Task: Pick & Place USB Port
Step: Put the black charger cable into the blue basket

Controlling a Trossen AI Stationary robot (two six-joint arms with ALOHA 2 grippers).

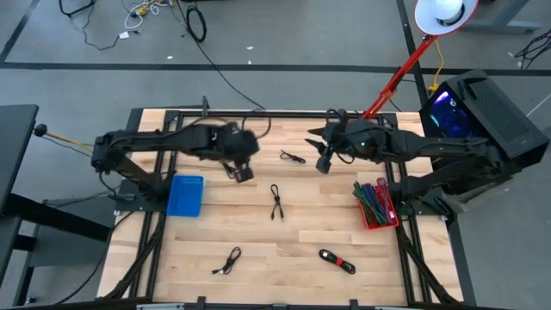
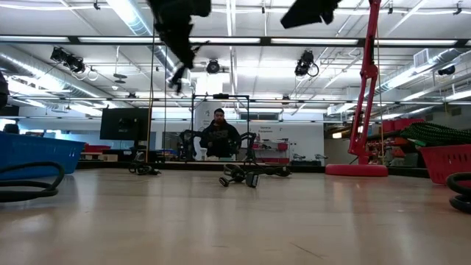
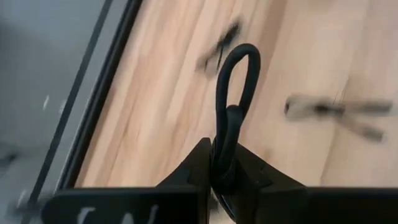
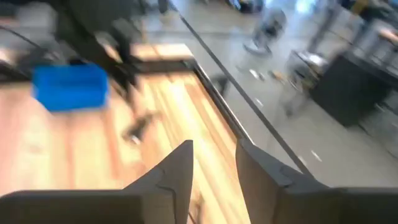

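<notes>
My left gripper (image 3: pixel 227 177) is shut on a black cable whose looped end (image 3: pixel 239 74) sticks out past the fingertips. In the high view it hangs over the table's far middle (image 1: pixel 243 174), to the right of the blue bin (image 1: pixel 185 195). The low view shows it high above the table (image 2: pixel 178 76). My right gripper (image 4: pixel 214 168) is open and holds nothing. It hovers over the far right part of the table (image 1: pixel 325 162), near a loose black cable (image 1: pixel 293 157) lying flat on the wood. My left gripper pinches the folded black cable between its two fingers (image 3: pixel 198 167), just below the loop (image 3: pixel 229 134). The loop stands out beyond the fingertips. The cable is lifted clear of the table. How much of it trails back behind the fingers is hidden by the gripper.
More black cables lie at mid-table (image 1: pixel 276 202), near left (image 1: pixel 227 261) and near right, this one with a red band (image 1: pixel 337 261). A red bin (image 1: pixel 376 205) full of cables stands at the right edge. A red lamp arm (image 1: pixel 396 77) rises from the far side.
</notes>
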